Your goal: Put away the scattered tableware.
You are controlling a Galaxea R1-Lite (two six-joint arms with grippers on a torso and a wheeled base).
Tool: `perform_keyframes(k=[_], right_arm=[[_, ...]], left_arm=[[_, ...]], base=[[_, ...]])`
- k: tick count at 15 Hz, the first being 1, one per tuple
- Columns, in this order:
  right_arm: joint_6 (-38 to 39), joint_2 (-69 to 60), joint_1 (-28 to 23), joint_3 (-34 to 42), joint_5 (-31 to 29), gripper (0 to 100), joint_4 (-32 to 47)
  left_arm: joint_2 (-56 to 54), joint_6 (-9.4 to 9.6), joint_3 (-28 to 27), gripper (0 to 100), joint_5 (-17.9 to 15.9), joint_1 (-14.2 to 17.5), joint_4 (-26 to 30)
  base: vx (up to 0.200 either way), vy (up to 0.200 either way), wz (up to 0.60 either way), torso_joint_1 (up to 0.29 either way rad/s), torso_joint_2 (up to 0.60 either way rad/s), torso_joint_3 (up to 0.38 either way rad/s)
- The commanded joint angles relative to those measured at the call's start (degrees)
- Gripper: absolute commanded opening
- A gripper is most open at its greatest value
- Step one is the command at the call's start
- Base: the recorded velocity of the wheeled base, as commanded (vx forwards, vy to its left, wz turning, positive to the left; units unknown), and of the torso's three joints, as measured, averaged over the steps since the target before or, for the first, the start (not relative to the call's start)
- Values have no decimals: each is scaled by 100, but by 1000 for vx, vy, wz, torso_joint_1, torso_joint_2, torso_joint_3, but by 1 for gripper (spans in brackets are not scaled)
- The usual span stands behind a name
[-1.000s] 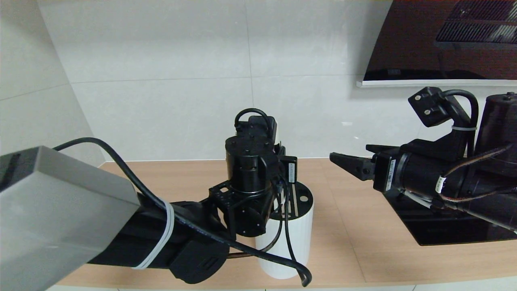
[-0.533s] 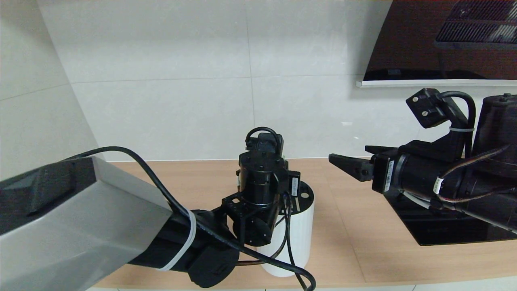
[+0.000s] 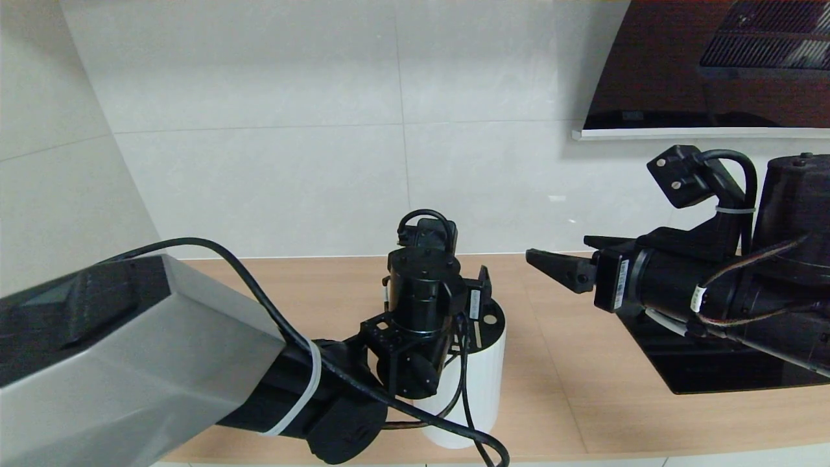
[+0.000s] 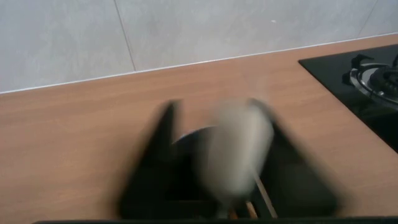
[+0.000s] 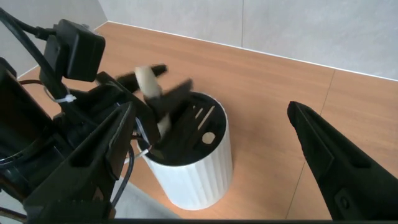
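Observation:
A white ribbed cylindrical holder [image 3: 476, 383] with a slotted black lid stands near the wooden counter's front edge. My left gripper [image 3: 478, 295] is over the lid, pointing nearly sideways. In the left wrist view its blurred fingers [image 4: 155, 162] stand apart, with a pale utensil handle [image 4: 236, 146] loose between them and thin sticks below. The right wrist view shows the same handle [image 5: 149, 84] sticking up above the holder [image 5: 199, 174] between those fingers. My right gripper [image 3: 557, 250] hovers to the right of the holder, open, holding nothing; one finger [image 5: 329, 155] points toward the holder.
A black cooktop [image 3: 707, 370] is set into the counter [image 3: 570, 363] at the right, under my right arm, with a dark range hood [image 3: 713, 65] above it. A tiled wall closes off the back. Bare wood lies between holder and cooktop.
My left arm has moved right and lower over the holder, and its fingers have spread apart. The right gripper has barely moved.

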Motion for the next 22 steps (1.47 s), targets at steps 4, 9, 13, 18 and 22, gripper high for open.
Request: perform_keyframes(k=[4, 9, 13, 18, 22], right_arm=[[-1, 10, 2, 8, 1, 100, 6], [8, -17, -7, -1, -25, 100, -3], [34, -456, -314, 350, -139, 100, -65], [-1, -3031, -1395, 2187, -113, 100, -21], [-1, -5396, -1993, 3022, -104, 100, 797]], left_arm=[[-55, -1, 3, 100, 3, -2, -14], [-1505, -27, 512, 100, -261, 59, -268], [-3369, 8, 890, 100, -1078, 507, -189], [-6586, -1, 2112, 100, -1817, 1158, 2342], [-8792, 78, 2718, 100, -1913, 2107, 3792]], base=[[0, 0, 0, 0, 0, 0], [0, 0, 0, 0, 0, 0], [0, 0, 0, 0, 0, 0], [0, 0, 0, 0, 0, 0], [0, 0, 0, 0, 0, 0]])
